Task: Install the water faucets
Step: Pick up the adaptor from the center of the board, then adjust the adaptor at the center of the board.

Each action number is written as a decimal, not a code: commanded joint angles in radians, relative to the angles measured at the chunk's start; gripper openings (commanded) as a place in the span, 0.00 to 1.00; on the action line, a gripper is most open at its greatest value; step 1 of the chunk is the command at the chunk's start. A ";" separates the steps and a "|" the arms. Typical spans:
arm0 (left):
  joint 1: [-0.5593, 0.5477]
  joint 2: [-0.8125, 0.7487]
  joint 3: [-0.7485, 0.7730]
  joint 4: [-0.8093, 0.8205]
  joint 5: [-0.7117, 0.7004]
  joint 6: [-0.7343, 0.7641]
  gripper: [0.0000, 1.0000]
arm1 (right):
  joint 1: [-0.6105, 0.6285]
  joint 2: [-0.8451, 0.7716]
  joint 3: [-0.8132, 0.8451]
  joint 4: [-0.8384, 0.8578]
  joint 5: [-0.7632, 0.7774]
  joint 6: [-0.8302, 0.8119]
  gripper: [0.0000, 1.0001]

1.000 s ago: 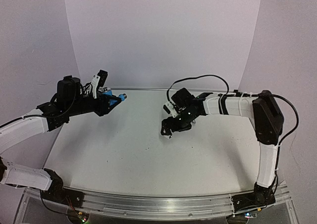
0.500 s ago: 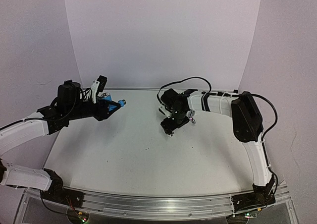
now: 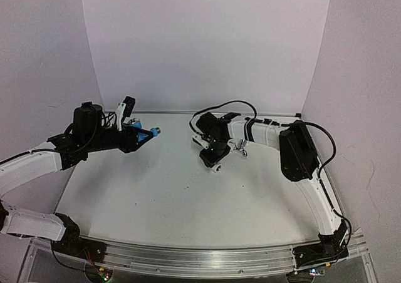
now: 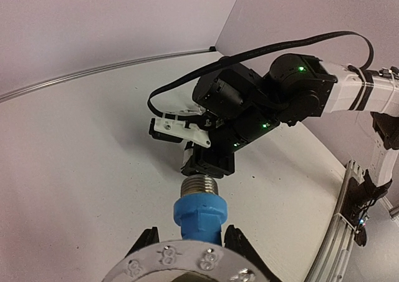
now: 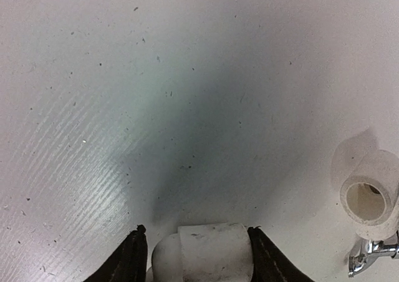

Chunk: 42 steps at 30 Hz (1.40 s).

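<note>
My left gripper (image 3: pixel 139 136) is shut on the bright blue faucet (image 3: pixel 146 134) and holds it above the table, with its silver threaded end (image 4: pixel 198 185) pointing at the right gripper. In the left wrist view the blue faucet (image 4: pixel 198 216) sits between my fingers. My right gripper (image 3: pixel 213 159) is shut on a white pipe fitting (image 5: pixel 209 251) low over the table, which also shows in the top view (image 3: pixel 217 166). The silver faucet (image 3: pixel 241 147) lies on the table just right of the right gripper; it also shows at the right wrist view's edge (image 5: pixel 371 255).
A second white pipe fitting (image 5: pixel 366 194) stands beside the silver faucet, open end towards the camera. The white table (image 3: pixel 188 201) has a metal rail along its near edge and white walls behind. The right arm's black cable (image 3: pixel 219 108) loops over its wrist.
The right arm's elbow and wrist have swung left, while its fingertips and the white fitting have stayed nearly in place. The left gripper with the blue faucet has dipped slightly and otherwise stayed in place.
</note>
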 commanded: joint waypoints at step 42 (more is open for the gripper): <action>0.011 -0.104 0.017 -0.013 0.031 -0.001 0.00 | 0.196 -0.272 -1.446 2.470 0.065 0.092 0.43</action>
